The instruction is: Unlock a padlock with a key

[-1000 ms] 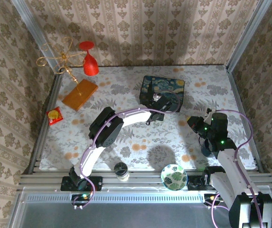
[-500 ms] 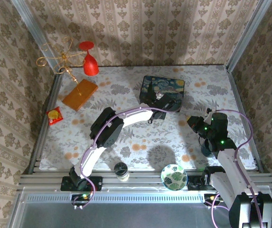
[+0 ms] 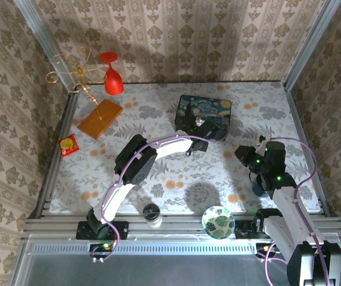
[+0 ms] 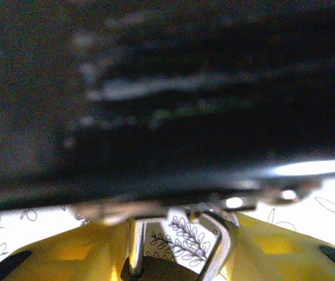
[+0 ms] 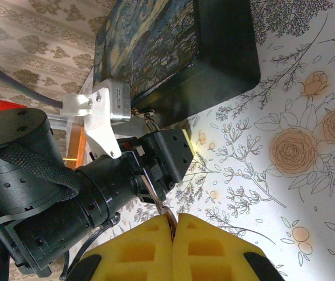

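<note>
The dark blue starry-night box [image 3: 203, 112] is lying shut on the floral tabletop [image 3: 176, 182], so it is hiding whatever is inside. Well nearer than the box, a round bowl with a green leaf print [image 3: 218, 220] is showing just its patterned inside. A small dark-lidded jar [image 3: 152, 213] is concealing its contents.

In the left wrist view, the left claw [image 4: 179, 234] is sitting just beside the box's near side. Its yellow fingers are partly closed and gripping the tiny brass-coloured padlock [image 4: 134, 249], with the thin silvery shackle pointing at the box.

The right wrist view is giving what that blurred close-up is not. To the right of the box, the right claw [image 5: 173, 221] is clamping fully together on the tiny slim metal key [image 5: 166, 213], which is pointing toward the left claw.
</note>
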